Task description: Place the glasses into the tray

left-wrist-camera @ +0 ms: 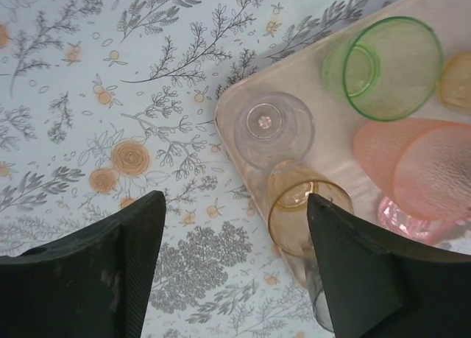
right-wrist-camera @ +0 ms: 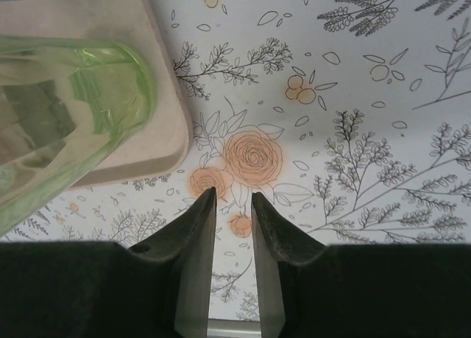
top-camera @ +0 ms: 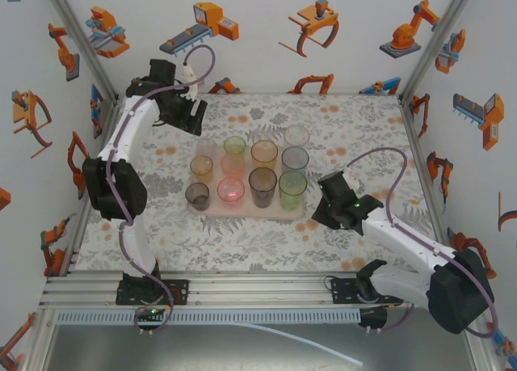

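Several glasses stand upright on the pale pink tray [top-camera: 250, 213], among them a green glass [top-camera: 292, 188], a smoky grey glass [top-camera: 262, 185], a pink glass [top-camera: 230, 191] and an amber glass [top-camera: 264, 153]. My left gripper [top-camera: 194, 116] hovers off the tray's far-left corner. In its wrist view the left gripper [left-wrist-camera: 235, 198] is wide open over the cloth with nothing inside, beside a clear glass [left-wrist-camera: 272, 128] and an amber glass [left-wrist-camera: 305, 205] on the tray [left-wrist-camera: 331, 132]. My right gripper [top-camera: 327, 197] is just right of the tray. Its jaws [right-wrist-camera: 233, 194] stand slightly apart and empty, near the green glass [right-wrist-camera: 66, 110].
A floral tablecloth [top-camera: 363, 137] covers the table, with bare cloth left, right and in front of the tray. White walls printed with robot pictures and aluminium posts [top-camera: 428, 40] close in the back and sides. A metal rail [top-camera: 258, 286] runs along the near edge.
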Tool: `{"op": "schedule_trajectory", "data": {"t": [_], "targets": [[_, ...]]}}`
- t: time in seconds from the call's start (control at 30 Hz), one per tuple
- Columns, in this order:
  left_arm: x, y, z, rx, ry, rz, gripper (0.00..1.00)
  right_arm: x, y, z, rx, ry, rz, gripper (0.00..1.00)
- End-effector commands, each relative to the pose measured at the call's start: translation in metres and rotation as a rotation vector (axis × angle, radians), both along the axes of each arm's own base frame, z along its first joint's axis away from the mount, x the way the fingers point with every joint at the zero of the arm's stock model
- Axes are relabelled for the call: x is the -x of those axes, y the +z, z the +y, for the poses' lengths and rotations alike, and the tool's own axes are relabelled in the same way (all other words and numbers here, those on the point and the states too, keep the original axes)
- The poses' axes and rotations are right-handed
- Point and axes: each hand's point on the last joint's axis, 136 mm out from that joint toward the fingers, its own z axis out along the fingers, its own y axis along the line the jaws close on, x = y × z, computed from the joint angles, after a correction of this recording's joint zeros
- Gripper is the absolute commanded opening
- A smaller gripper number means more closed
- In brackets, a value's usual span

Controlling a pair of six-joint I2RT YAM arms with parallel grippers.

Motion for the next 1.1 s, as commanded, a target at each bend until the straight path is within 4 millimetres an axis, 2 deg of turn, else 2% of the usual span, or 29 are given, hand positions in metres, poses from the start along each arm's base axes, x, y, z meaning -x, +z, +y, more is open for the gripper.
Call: {"op": "schedule_trajectory", "data": {"t": [0.0,0.2,0.37,0.47,0.57,0.8,1.07], "targets": [[0.03,0.054,0.003,0.081,0.003,-0.018,0.76,-0.012,-0.005,0.009,-0.04,0.02,-0.03,0.29],[0.072,0.103,0.014,0.142,0.043,-0.049,0.88,-0.019,-0.018,0.017,-0.074,0.025,-0.028,0.3],[0.097,0.141,0.04,0.232,0.156,-0.085,0.93,-0.023,-0.024,0.02,-0.094,0.023,-0.018,0.31],[0.114,0.155,0.048,0.303,0.176,-0.078,0.94,-0.026,-0.023,0.021,-0.107,0.023,-0.021,0.31],[0.132,0.159,0.053,0.313,0.168,-0.09,0.95,-0.027,-0.023,0.021,-0.113,0.02,-0.025,0.31],[0.168,0.149,0.052,0.317,0.144,-0.088,0.97,-0.029,-0.028,0.02,-0.109,0.023,-0.007,0.31],[0.188,0.149,0.053,0.325,0.149,-0.097,1.0,-0.031,-0.035,0.022,-0.104,0.033,0.011,0.3]]}}
